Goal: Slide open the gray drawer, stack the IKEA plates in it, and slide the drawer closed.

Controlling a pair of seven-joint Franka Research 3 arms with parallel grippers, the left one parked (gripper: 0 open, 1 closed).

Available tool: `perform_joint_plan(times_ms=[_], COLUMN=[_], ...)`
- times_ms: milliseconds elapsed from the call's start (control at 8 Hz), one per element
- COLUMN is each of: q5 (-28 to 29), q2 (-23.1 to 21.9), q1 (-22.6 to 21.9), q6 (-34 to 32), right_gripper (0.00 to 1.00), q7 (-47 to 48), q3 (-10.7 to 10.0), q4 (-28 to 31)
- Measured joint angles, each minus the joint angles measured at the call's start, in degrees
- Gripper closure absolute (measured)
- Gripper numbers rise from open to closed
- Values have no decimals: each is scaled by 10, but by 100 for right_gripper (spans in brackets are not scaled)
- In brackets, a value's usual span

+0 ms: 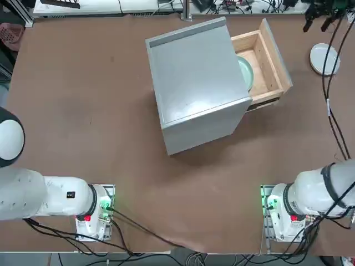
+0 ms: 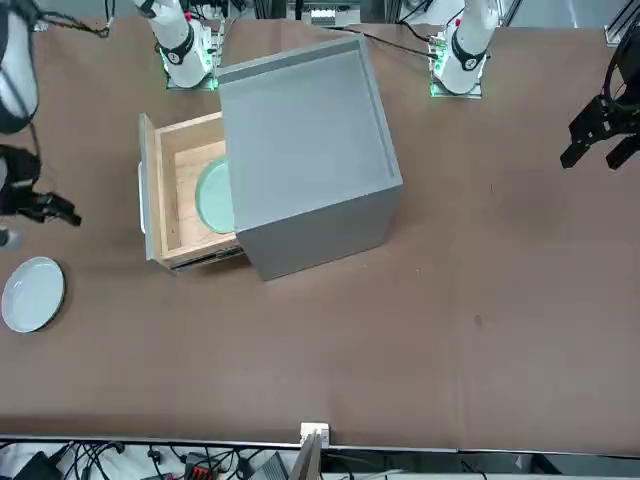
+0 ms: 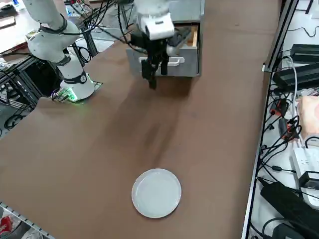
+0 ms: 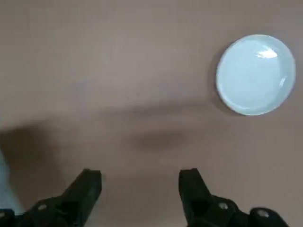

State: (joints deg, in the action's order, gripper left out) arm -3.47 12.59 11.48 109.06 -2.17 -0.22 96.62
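The gray drawer (image 1: 273, 62) stands slid out of the matte-gray cabinet (image 1: 194, 83), its wooden box open (image 2: 165, 190) and its gray front facing the side camera (image 3: 172, 62). A pale mint IKEA plate (image 1: 247, 72) lies inside it (image 2: 213, 195). The white plate (image 1: 324, 59) rests on the table beyond the drawer's front (image 2: 32, 293) (image 3: 156, 192) (image 4: 255, 74). My right gripper (image 1: 320, 23) hovers above the table between drawer and white plate (image 2: 45, 208) (image 3: 151, 79). Its fingers are open and empty (image 4: 141, 182).
Brown tabletop (image 1: 111, 166) surrounds the cabinet. Black cables (image 1: 333, 111) trail from my right arm across the table's right side. Power strips and wires (image 3: 299, 149) crowd the shelf past the table edge nearest the white plate.
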Motion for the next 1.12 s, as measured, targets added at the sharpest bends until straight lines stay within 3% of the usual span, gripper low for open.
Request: perform_joint_plan(times_ms=[750,1125], q5=[17,53], q2=[167,230], q1=[120,165], q6=[221,262], right_gripper=[7,10], q7=[109,146], q3=[0,0], q4=[-4,-38])
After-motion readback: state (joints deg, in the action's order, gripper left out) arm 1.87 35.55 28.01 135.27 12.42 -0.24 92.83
